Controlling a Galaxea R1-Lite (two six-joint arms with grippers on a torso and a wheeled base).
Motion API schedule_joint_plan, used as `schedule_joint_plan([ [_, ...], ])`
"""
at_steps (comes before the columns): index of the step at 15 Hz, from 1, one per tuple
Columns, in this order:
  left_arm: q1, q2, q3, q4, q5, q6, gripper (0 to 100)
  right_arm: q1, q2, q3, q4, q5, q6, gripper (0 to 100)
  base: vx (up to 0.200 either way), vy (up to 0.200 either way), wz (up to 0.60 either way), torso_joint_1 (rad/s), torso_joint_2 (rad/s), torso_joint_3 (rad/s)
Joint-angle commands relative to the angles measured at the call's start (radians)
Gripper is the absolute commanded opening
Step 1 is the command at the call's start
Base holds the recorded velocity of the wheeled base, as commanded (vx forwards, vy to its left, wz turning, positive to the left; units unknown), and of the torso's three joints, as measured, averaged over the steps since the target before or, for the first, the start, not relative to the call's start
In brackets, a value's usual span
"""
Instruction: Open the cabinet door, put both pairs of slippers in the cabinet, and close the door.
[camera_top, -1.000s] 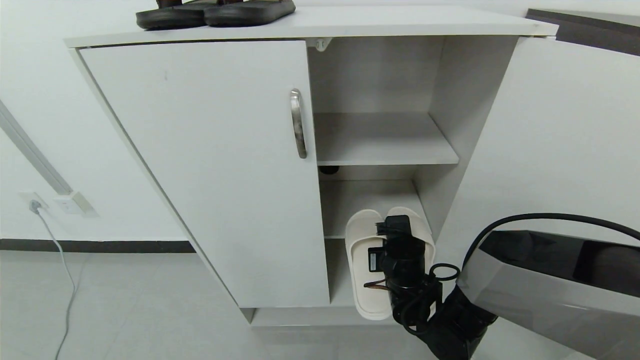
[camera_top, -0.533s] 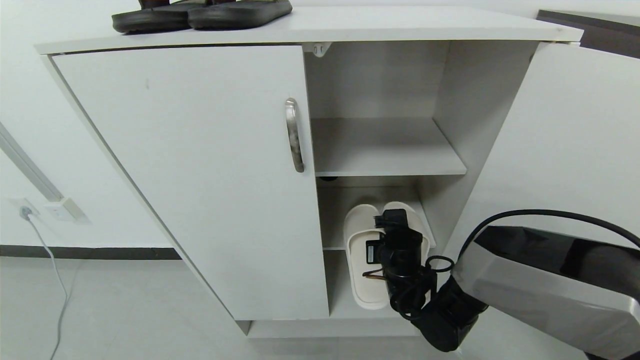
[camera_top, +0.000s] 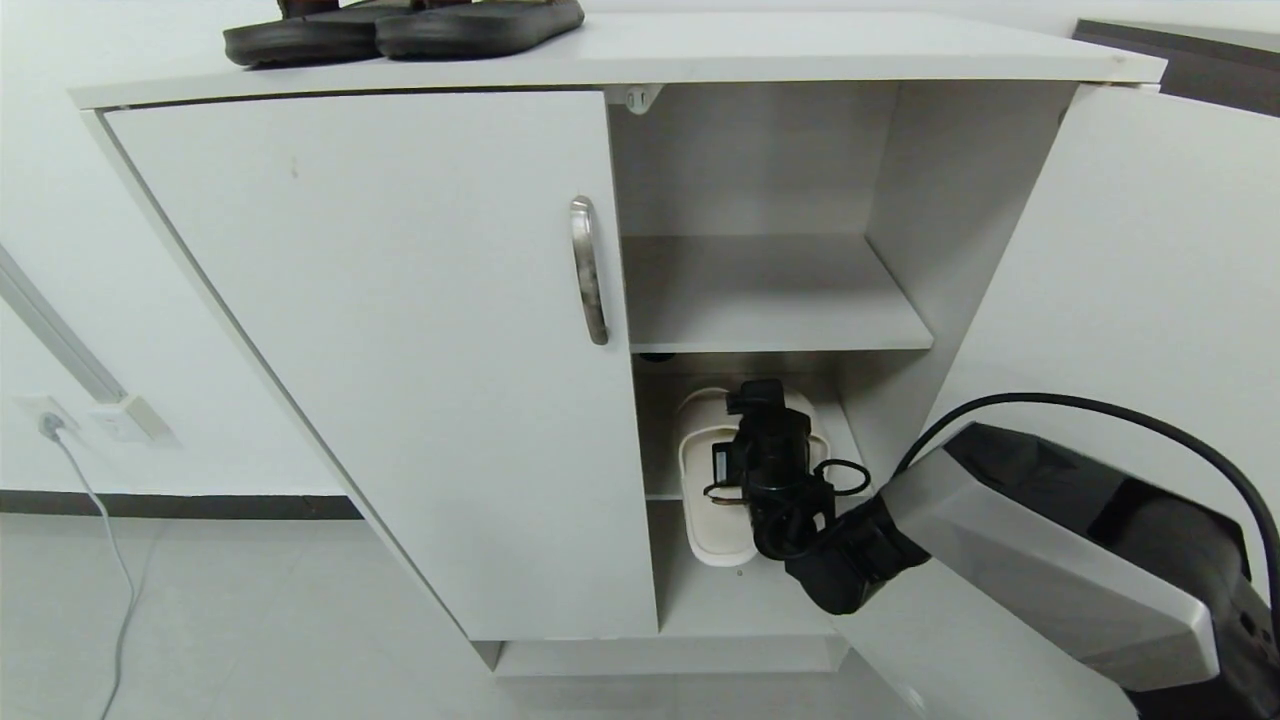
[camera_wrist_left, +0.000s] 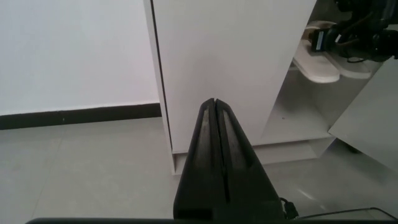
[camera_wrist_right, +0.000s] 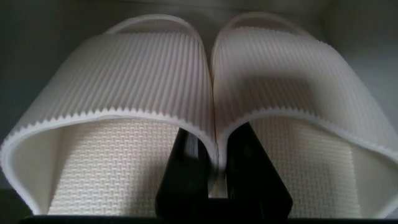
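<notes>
Currently the white cabinet (camera_top: 620, 60) stands with its left door (camera_top: 380, 350) shut, a metal handle (camera_top: 588, 270) at that door's inner edge, and its right door (camera_top: 1130, 280) swung wide; the 2 black slippers (camera_top: 400, 25) lie side by side on the cabinet top, above the shut door. The right gripper (camera_top: 757, 400) reaches into the open half, under the upper shelf (camera_top: 770, 295); it pinches the 2 white slippers (camera_top: 705, 480) together, 1 finger inside each, clamped on the inner walls where they touch. Toes point into the compartment; the heels jut out past the front edge of the lower shelf (camera_top: 655, 440); whether the soles rest on it I cannot tell. From the right wrist, the ribbed straps of the white slippers (camera_wrist_right: 124, 81) arch over the right gripper (camera_wrist_right: 216, 171). The left gripper (camera_wrist_left: 214, 109) hangs low before the shut door, above the grey floor (camera_wrist_left: 81, 168), fingers pressed together on nothing.
</notes>
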Motion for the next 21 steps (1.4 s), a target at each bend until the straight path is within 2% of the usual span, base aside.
schedule_joint_plan([
  [1,0.0,0.002,0.0,0.0,0.0,0.0,0,-0.033,0.063,-0.127,0.061,0.008,0.0,0,0.0,0.0,0.0,0.0,0.0,0.0],
  [6,0.0,0.002,0.0,0.0,0.0,0.0,0,-0.062,0.098,-0.337,0.216,0.014,0.0,0,0.0,0.0,0.0,0.0,0.0,0.0],
  [21,0.0,0.002,0.0,0.0,0.0,0.0,0,-0.082,0.153,-0.409,0.277,0.028,0.0,0,0.0,0.0,0.0,0.0,0.0,0.0],
])
